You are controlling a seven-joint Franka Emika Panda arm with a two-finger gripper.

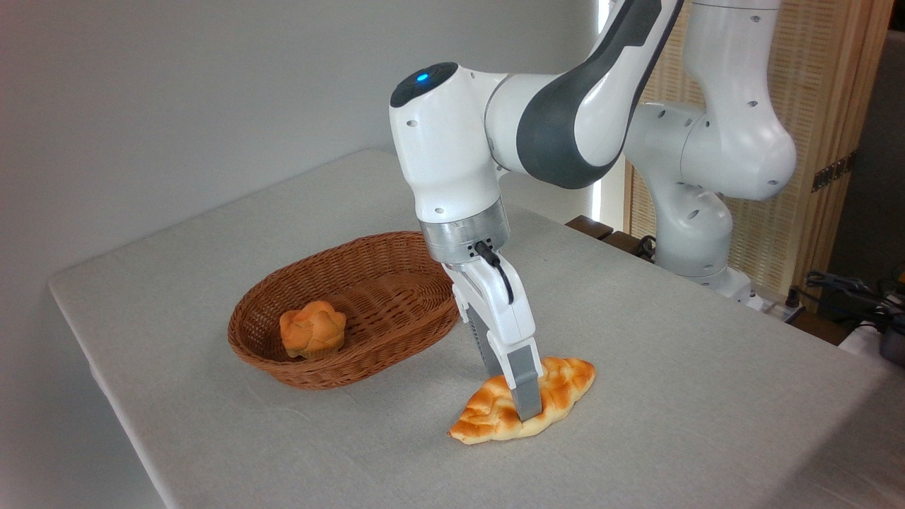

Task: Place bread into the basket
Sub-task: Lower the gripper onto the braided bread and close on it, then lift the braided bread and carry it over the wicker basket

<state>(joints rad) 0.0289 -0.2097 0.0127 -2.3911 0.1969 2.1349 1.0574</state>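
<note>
The bread (pixel 558 385), a long braided loaf with pointed ends and golden-brown patches, lies flat on the grey tablecloth to the right of the basket. My gripper (pixel 513 396) is lowered over the loaf's middle and stands open. Its near grey finger (pixel 526 385) comes down in front of the loaf, and the far finger drops behind it with its tip hidden. The oval brown wicker basket (pixel 396 332) sits to the left of the gripper, a short gap from the loaf.
A small round orange bun (pixel 312 329) rests inside the basket at its left end. The table's near edge (pixel 127 424) runs along the left. The arm's base (pixel 696 247) stands at the back right, with cables and a wooden screen behind it.
</note>
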